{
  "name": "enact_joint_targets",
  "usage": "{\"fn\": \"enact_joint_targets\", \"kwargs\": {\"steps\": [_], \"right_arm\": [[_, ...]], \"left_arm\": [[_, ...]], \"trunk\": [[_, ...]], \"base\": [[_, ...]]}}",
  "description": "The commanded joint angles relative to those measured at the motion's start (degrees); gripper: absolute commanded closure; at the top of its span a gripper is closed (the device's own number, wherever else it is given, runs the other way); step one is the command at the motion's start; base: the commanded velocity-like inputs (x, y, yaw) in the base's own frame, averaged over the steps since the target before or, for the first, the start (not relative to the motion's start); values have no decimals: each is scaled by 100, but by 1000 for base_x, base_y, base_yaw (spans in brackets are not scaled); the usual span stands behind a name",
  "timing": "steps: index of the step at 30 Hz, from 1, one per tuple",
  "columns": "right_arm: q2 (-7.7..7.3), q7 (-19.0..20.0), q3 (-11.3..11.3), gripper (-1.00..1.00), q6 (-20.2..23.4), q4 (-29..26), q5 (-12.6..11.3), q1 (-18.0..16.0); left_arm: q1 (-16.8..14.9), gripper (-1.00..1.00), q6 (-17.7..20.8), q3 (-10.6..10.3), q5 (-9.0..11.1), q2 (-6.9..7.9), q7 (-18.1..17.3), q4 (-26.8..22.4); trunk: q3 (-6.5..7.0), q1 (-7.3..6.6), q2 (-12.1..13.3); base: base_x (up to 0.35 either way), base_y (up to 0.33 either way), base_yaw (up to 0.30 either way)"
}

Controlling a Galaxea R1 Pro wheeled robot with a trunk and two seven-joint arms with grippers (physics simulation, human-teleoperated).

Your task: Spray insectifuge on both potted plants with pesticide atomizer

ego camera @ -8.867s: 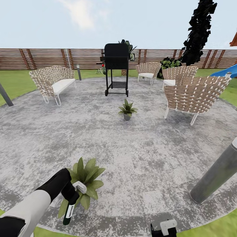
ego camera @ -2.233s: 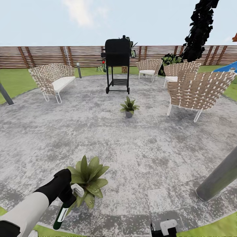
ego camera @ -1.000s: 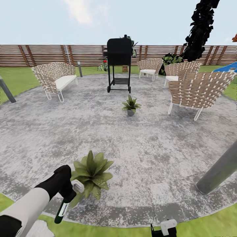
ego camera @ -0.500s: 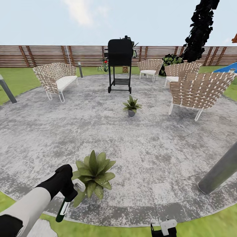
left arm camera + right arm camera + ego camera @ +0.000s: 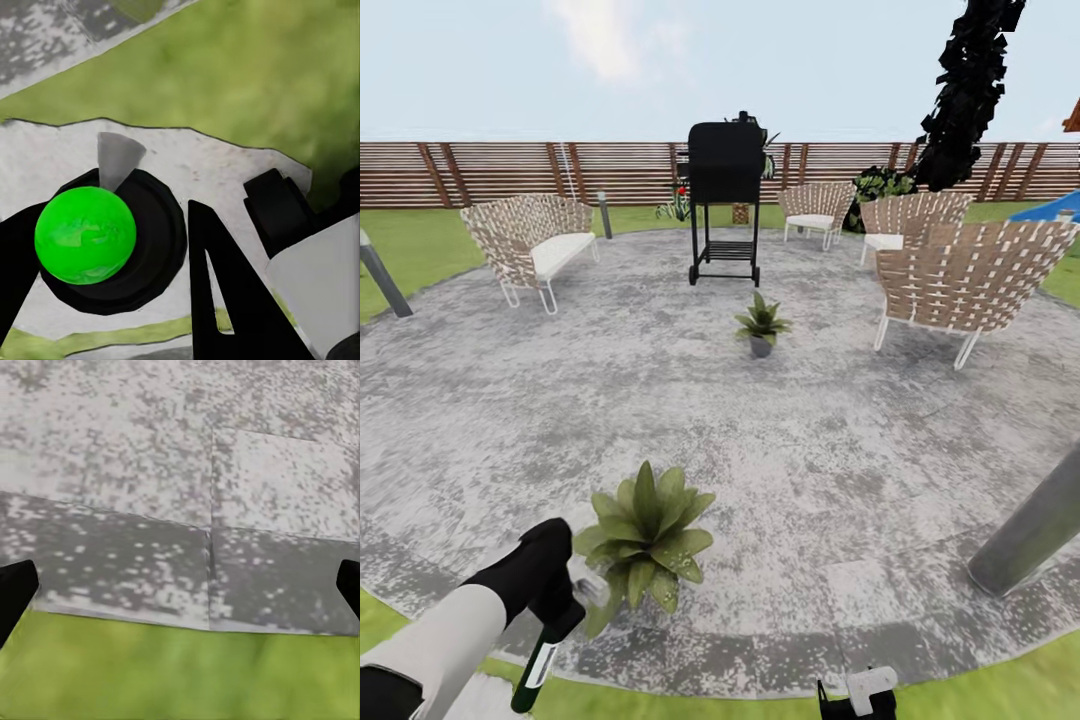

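My left gripper is shut on the pesticide atomizer, a slender dark bottle with a pale label that hangs tilted below the fingers. In the left wrist view the atomizer shows end-on as a green ball in a black ring between the black fingers. The near potted plant stands right beside that gripper at the patio's edge. The far potted plant sits mid-patio. My right gripper is low by the grass, and it is open over paving and lawn.
A black grill stands behind the far plant. Wicker chairs ring the round patio. A thick grey post leans at the right. Lawn borders the paving, and the wooden fence closes the back.
The camera has drawn back, so more grass shows in front. My left gripper has sunk a little with the atomizer, beside the near plant. The right gripper has kept its place.
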Motion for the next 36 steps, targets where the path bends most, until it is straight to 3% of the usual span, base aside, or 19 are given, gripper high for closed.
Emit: {"fn": "enact_joint_targets", "kwargs": {"steps": [1, 9, 15, 31, 36], "right_arm": [[2, -58, 34, -100, -3, 8, 39, -6], [3, -61, 34, -100, -3, 8, 39, -6], [3, -62, 34, -100, -3, 8, 39, -6], [-6, -54, 34, -100, -3, 13, 39, -6], [-6, -53, 33, -100, -3, 12, 39, -6]], "left_arm": [[0, 100, 19, -20, -54, 0, -59, -22], [0, 100, -7, -37, -50, -7, -84, -23], [-17, 100, -20, -51, -46, -56, -108, -42], [-82, 100, -65, -11, -20, 24, -136, -44], [-56, 100, -81, -56, -48, -41, -140, -47]], "trunk": [[-5, 2, -1], [-5, 2, -1], [-5, 2, -1], [-5, 2, -1], [-5, 2, -1]], "base": [[261, 207, -129], [104, 78, -215], [1, 1, -12], [5, 0, 0], [44, 0, 0]]}}
